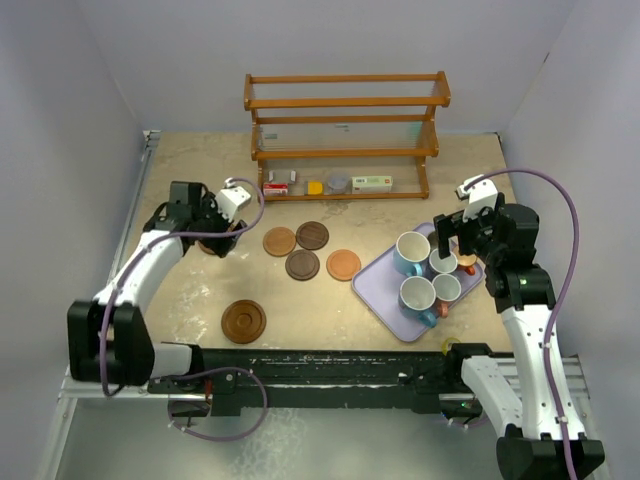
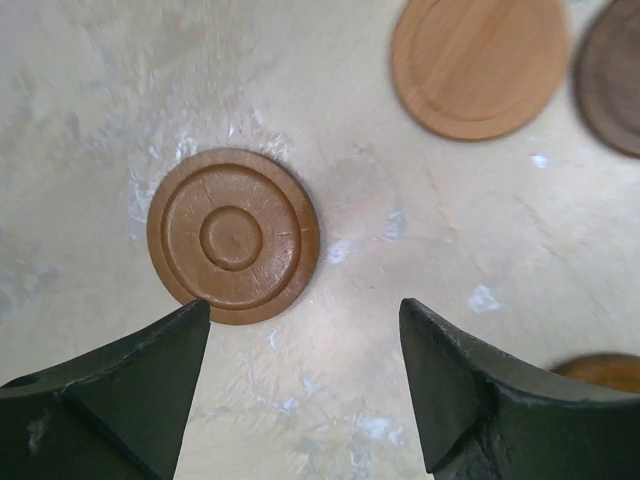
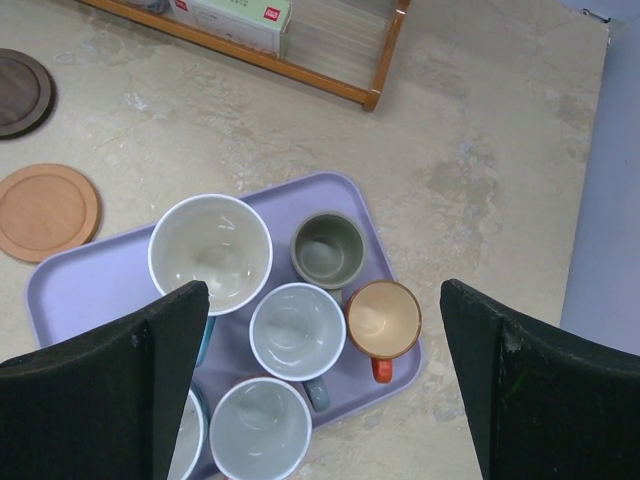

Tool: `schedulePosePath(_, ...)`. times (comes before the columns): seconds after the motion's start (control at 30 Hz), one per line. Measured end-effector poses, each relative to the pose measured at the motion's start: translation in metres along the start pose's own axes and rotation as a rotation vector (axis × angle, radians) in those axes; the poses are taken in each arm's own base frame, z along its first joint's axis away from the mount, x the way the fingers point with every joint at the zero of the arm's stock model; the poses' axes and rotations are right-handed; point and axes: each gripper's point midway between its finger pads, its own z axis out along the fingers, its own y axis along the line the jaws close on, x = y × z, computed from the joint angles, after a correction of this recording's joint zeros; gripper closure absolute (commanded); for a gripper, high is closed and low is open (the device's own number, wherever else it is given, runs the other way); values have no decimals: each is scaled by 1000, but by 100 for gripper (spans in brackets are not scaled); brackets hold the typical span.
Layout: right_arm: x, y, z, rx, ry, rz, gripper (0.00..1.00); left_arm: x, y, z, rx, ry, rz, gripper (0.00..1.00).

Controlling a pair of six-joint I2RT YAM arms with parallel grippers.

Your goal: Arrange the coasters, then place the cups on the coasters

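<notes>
- Nearest the top camera lies a large grooved coaster (image 1: 244, 321), dark brown wood, alone on the mottled beige desk (image 1: 190, 290); four plain round coasters (image 1: 302, 264) cluster mid-desk; the left hand (image 1: 218, 238) hovers low at the far left; the right hand (image 1: 455, 240) hangs above a lavender tray (image 1: 372, 275) carrying the cups (image 1: 411, 252); behind stands a wooden rack (image 1: 345, 120) with small boxes (image 1: 372, 183), their print too small to read.
- Left wrist: dark matt fingers (image 2: 130, 390) stand wide with nothing between them; just beyond them an orange-brown ringed coaster (image 2: 232, 236) lies flat on the scuffed desk, concentric grooves showing; a smooth paler disc (image 2: 480, 65) lies farther off.
- Right wrist: black fingers (image 3: 110, 390) spread wide and empty over glossy ceramic cups standing on the tray; a big pale-blue cup (image 3: 210, 250), a grey-green cup (image 3: 328, 248) and an orange cup (image 3: 383, 318) with a handle; a white box (image 3: 240, 15) with a red label sits in the rack, wording illegible.
</notes>
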Motion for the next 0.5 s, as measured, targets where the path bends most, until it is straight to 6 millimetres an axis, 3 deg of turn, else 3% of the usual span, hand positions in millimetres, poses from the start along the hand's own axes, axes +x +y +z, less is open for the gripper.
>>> schedulePosePath(0.1,-1,1,0,-5,-4,0,0,-15,-13,-32,23,-93,81,25)
schedulePosePath(0.17,-1,1,-1,-5,-8,-1,0,-12,-25,-44,58,-108,137,25)
schedulePosePath(0.4,-3,1,-3,-3,-14,-3,0,49,-96,-51,289,13,348,26)
schedulePosePath(0.5,-2,1,-3,-2,-14,-5,0,71,-118,-52,366,60,413,26)
